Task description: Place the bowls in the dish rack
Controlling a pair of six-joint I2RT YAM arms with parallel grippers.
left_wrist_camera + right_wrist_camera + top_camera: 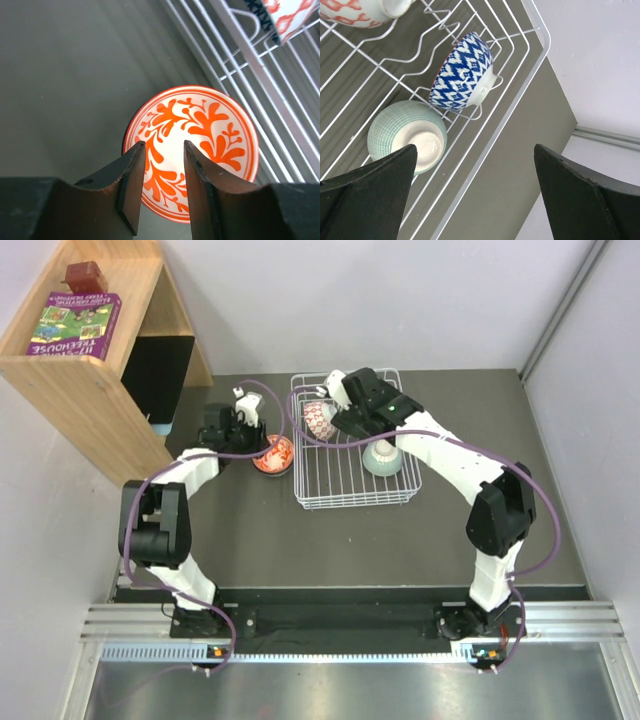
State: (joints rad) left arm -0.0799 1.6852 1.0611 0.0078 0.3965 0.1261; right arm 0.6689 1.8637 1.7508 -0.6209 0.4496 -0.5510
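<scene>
The orange-red patterned ceramic bowl (210,125) is seen on the desk (400,550) at nine o'clock of the white wire dish rack (350,504), beneath the narrowly parted, empty left pincer (164,146), while the right pincer (475,149) is spread wide, empty.

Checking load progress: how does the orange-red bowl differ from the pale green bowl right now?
The orange-red bowl sits on the table beside the dish rack; the pale green bowl is inside it. The orange-red bowl faces opening-up; the pale green bowl is foot-up. Floral print versus fine grid. Both are small, round and ungripped.
</scene>
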